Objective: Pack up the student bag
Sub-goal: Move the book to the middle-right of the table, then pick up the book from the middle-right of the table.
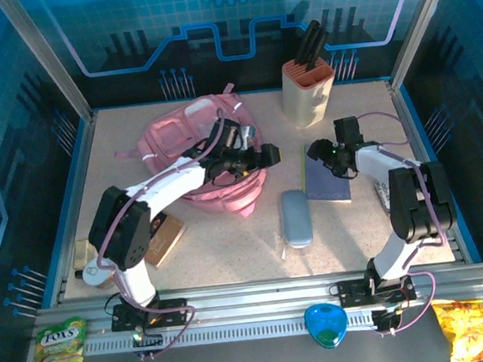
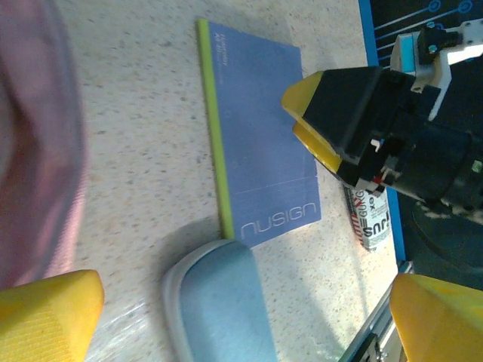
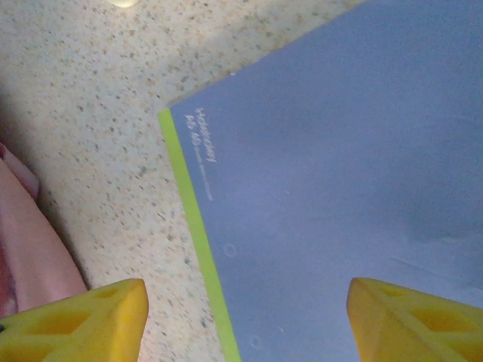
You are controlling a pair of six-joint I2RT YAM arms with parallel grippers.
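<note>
Table bears student bag (partly arm-hidden, perhaps unzipped); left hand, right hand spread.

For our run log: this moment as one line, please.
left gripper: open, by student bag | right gripper: open, over blue notebook | blue notebook: lying flat, not gripped

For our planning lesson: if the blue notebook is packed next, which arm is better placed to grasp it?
Right: the right gripper hangs open above the notebook, near the green spine. The left gripper, also open, sits at the edge of the student bag, with bare table between it and the notebook.
</note>
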